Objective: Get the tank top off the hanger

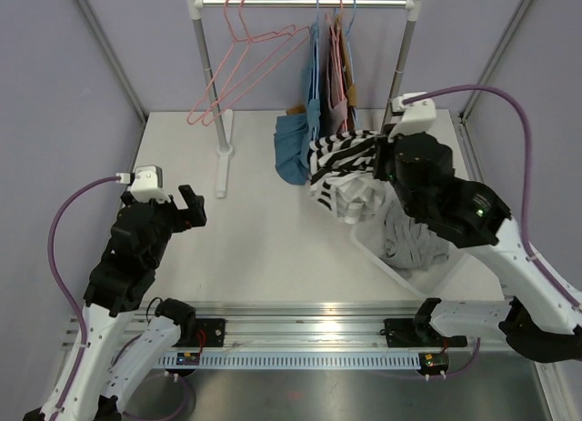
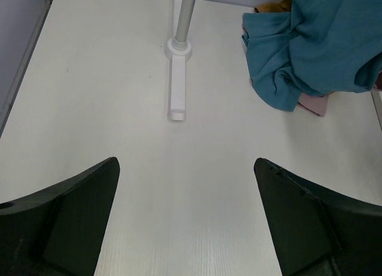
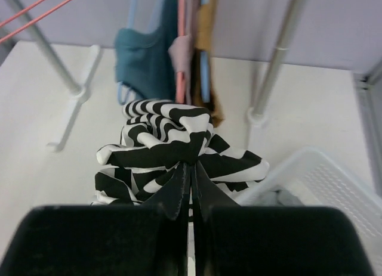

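Two arms rise from the near edge of the white table (image 1: 255, 257), the left over the bare left side and the right over the right side. The left gripper (image 1: 191, 205) hangs above the tabletop with its jaws spread wide and nothing between them. In its wrist view the two dark fingers (image 2: 71, 222) frame bare table, with the rack's white foot (image 2: 176, 97) ahead. The right gripper (image 3: 191, 168) is clenched on the striped tank top (image 3: 170, 139), its fingertips pressed together into a bunched fold of the black-and-white fabric. The garment hangs gathered from that grip, well above the table, and spills toward the near-left corner of a white basket (image 1: 382, 257) at the right side. A grey garment (image 1: 409, 239) lies in the basket beneath the right arm. Whether a hanger is inside the striped fabric cannot be told. Just beyond the tank top a teal garment (image 1: 293, 148) droops to the tabletop, with pink and mustard pieces hanging beside it from blue and pink hangers. At the far end stands the clothes rack, its rail (image 1: 305, 2) spanning two white posts. Empty pink hangers (image 1: 236, 66) hang tilted on the rail's left part, their right ends close to the clothes crowded on its right part.
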### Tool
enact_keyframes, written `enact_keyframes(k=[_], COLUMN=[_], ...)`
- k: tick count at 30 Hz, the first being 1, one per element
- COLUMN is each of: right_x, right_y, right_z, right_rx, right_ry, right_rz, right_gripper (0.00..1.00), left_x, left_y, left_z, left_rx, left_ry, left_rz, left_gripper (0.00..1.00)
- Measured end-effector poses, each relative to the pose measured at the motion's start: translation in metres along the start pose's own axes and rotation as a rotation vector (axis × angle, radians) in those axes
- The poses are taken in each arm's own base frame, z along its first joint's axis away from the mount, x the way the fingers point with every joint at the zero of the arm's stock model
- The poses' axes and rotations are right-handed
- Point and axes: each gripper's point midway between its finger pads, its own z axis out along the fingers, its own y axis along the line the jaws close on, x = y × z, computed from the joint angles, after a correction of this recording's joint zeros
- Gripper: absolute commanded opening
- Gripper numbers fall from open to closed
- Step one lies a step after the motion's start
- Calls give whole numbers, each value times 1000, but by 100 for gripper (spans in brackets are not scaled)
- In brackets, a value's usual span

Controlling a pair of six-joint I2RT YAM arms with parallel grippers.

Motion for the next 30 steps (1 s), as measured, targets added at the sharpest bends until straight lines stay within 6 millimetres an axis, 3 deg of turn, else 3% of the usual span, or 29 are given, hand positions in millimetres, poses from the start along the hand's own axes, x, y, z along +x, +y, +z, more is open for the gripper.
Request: enact_keyframes(k=[5,9,12,19,21,25,30], right_x=[-14,7,48,211,246,280,281], right_y=[-75,-115,-133,-163,-169,-175,-169], right_z=[-35,-45,-38,7,14,28,54], right_rx=[221,364,437,543,545,512,410], right_ry=[-33,5,81,458,540,611,605], right_rz=[-2,-11,-19,10,77,248,449], right_gripper=[0,0,0,0,0,0,0], left_x=[-3,-3,-4,-4,-4,-4,-7], left_y=[1,2,3,5,5,7,11], left_z=[0,1,1,1,1,1,-2], left_rx=[-4,-10,-20,-29,-32,-40,-56], left_ry=[-11,-13,-16,-17,-18,-21,-38], left_rz=[2,3,4,4,4,3,-1], left_gripper=[99,99,99,99,99,99,99])
